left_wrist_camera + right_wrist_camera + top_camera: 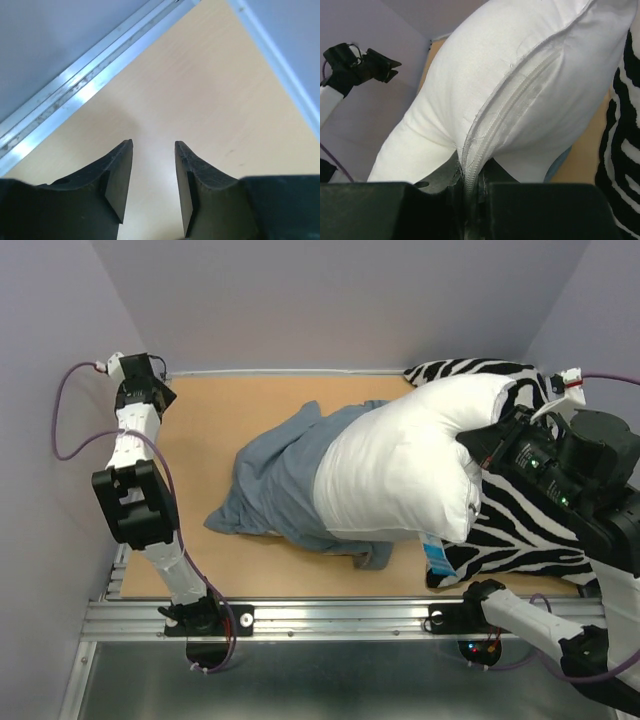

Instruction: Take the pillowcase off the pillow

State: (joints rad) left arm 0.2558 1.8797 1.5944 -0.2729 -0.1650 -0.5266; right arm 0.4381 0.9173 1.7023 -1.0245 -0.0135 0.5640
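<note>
Setting: a tan counter (250,410) boxed in by pale lilac walls, with a metal rail along its near edge.
Top view, task things: the pillow (400,460) lies mid-right with its long axis running left to right. Its right end is bare and lifted. Its left end is tucked inside the pillowcase (275,480), which is bunched in a blue-grey heap at the centre.
Top view, other: a zebra cushion (520,530) sits under and behind the pillow's right end. A small blue tag (437,555) hangs at the pillow's near edge.
Top view, arms: the right arm (585,465) reaches in to the pillow's right end. The left arm (135,500) stands at the far-left corner, well apart from the cloth.
Left wrist view: the left jaws are parted by a narrow gap and hold nothing. Only bare counter and rail lie beneath them.
Right wrist view: the right jaws are pinched shut on the pillow's zippered seam.
Key relation: the pillowcase lies to the left of the right jaws, along the pillow's long axis. The left arm is judged the nearer one to pin or draw the cloth leftward while the right arm holds the pillow.
</note>
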